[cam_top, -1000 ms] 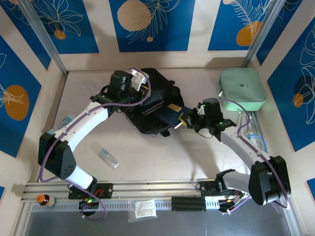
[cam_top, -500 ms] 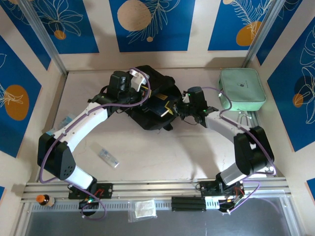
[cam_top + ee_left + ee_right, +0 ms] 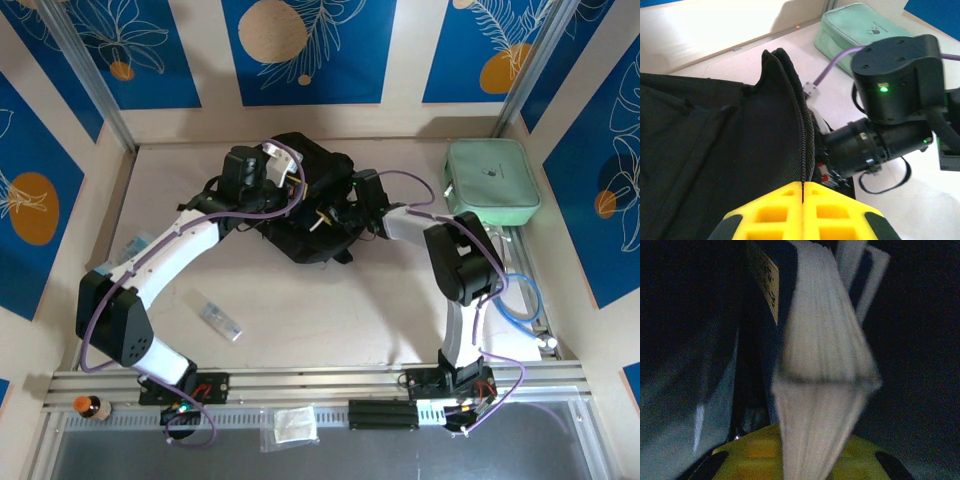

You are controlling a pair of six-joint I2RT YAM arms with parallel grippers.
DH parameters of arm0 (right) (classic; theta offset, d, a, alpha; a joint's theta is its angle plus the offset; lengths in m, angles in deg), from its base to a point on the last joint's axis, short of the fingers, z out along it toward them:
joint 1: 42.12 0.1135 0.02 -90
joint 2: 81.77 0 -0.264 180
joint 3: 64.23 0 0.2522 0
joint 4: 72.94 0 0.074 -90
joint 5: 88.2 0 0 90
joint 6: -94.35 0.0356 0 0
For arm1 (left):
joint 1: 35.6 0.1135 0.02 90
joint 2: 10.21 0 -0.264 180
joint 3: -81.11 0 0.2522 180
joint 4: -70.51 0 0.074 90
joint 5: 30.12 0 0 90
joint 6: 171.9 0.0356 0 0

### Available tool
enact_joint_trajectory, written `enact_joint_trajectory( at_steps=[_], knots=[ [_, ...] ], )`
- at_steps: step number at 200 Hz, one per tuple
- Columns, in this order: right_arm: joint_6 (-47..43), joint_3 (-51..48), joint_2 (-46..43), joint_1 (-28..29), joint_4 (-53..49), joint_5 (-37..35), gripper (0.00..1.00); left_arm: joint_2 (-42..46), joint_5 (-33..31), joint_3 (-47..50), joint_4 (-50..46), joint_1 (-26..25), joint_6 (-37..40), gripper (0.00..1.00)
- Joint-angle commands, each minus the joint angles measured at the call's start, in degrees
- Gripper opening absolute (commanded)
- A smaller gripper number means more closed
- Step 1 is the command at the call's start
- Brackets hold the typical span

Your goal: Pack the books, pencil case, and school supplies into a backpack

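The black backpack [image 3: 305,240] lies at the back middle of the table, its mouth facing right. My left gripper [image 3: 268,180] is shut on the zipper edge [image 3: 801,145], its yellow fingers [image 3: 785,205] holding that edge up. My right gripper [image 3: 336,213] reaches inside the backpack's mouth. It is shut on a dark-blue book [image 3: 815,330] with a yellow label [image 3: 767,280], whose page edges taper into the jaws. Another book [image 3: 867,270] stands behind it in the dark. The clear plastic school supplies box [image 3: 220,320] lies on the table at front left. The mint-green pencil case [image 3: 492,180] sits back right.
A light-blue see-through packet [image 3: 130,248] lies by the left wall under my left arm. A blue cable loop [image 3: 522,295] lies at the right edge. The mint case [image 3: 860,30] is well to the right of my right wrist [image 3: 895,105]. Walls close in on three sides.
My right arm has swung left and pushed the book further into the backpack's mouth. My left gripper has kept its hold on the zipper edge.
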Motion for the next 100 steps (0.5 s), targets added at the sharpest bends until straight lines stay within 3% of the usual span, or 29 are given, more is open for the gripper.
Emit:
enact_joint_trajectory(
  at_steps=[1,17,31,77,100],
  knots=[
    [-1.1,1.6,0.3,-0.2,-1.4,-0.1,0.28,1.3,1.7,0.1,2.7,-0.3,-0.4,0.0],
    [-0.8,-0.6,-1.7,-0.8,-2.8,-0.1,0.4,1.2,1.8,0.2,2.6,-0.3,-0.3,0.0],
    [-1.1,-2.6,-3.9,-1.3,-4.5,-0.5,0.43,1.2,1.8,0.4,2.7,-0.3,-0.1,0.0],
    [-2.1,-2.9,-2.6,-1.4,-5.7,-0.3,0.25,0.9,2.0,0.7,3.1,-0.3,-0.3,0.0],
    [-3.0,0.5,0.3,-0.8,-7.2,-1.6,0.22,1.0,2.1,0.7,3.0,-0.2,-0.5,0.0]
  ],
)
